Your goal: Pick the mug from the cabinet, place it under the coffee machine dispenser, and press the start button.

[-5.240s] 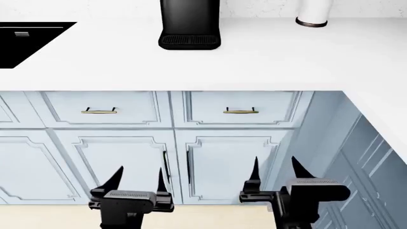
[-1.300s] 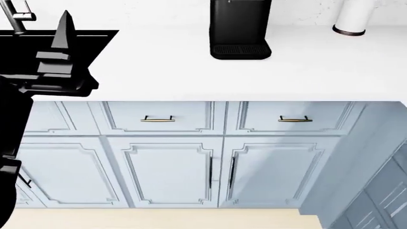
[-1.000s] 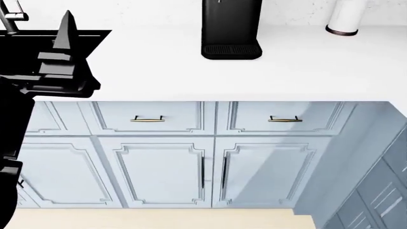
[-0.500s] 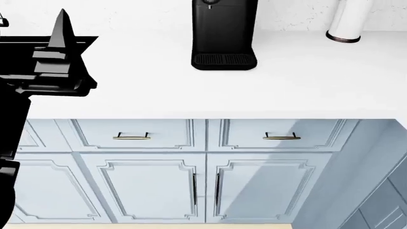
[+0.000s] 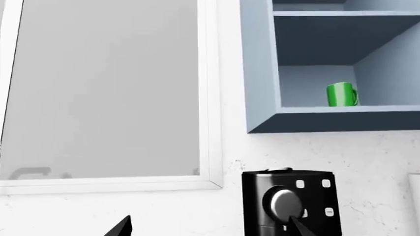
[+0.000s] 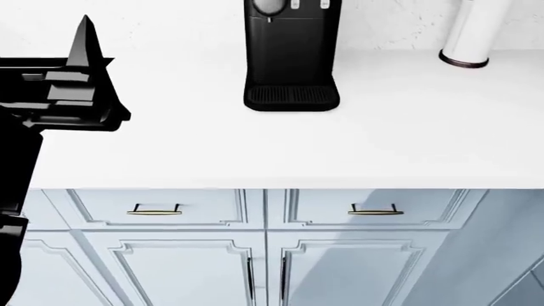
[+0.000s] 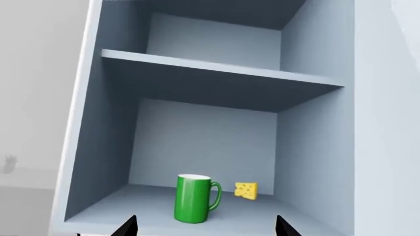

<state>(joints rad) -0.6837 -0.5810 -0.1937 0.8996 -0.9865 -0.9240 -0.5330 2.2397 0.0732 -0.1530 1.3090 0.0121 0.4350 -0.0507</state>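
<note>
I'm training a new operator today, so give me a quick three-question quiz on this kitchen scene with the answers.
1. True or false: the tall bright green cylindrical mug stands upright on the open blue wall cabinet's bottom shelf.
2. What lies beside the mug? A) yellow cheese wedge B) red apple C) silver spoon
3. Fill in: the ribbed drip tray of the tall black boxy coffee machine holds ____.

Key: 1 true; 2 A; 3 nothing, since the mug is in the cabinet.
</note>
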